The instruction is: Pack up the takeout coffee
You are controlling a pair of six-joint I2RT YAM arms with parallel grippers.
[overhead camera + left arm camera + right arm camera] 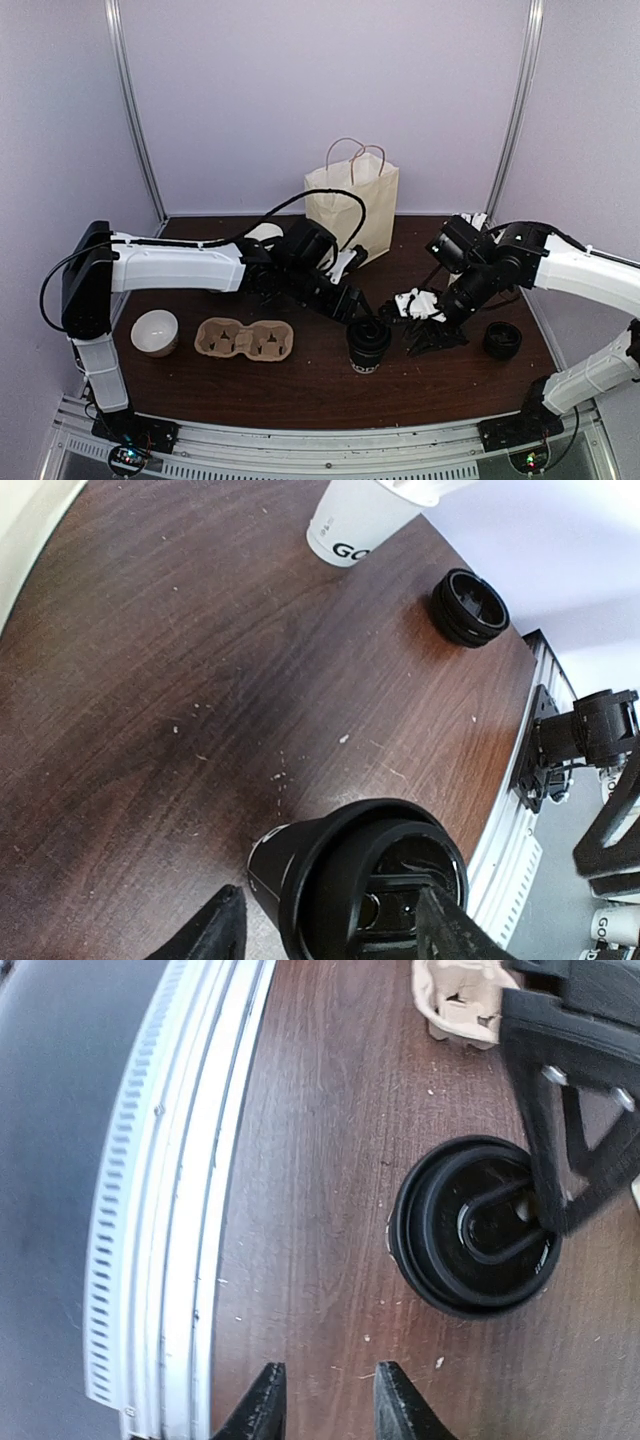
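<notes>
takeout coffee [368,343], a black cup with a black lid, upright on the dark wooden table [300,385] near its front edge, between the two arms. left gripper [335,910]: jaws wide open and straddling the cup, one finger [215,930] just beside the cup wall, the other crossing the rim of the lid; whether either pad presses on the cup cannot be told. right gripper [325,1385]: jaws only narrowly apart with nothing between them, well above bare table just beside the cup on its right. pulp cup carrier [243,340] to the left of the cup, its wells unfilled. paper bag [352,205] upright at the back of the table. black lids [502,341] to the far right.
</notes>
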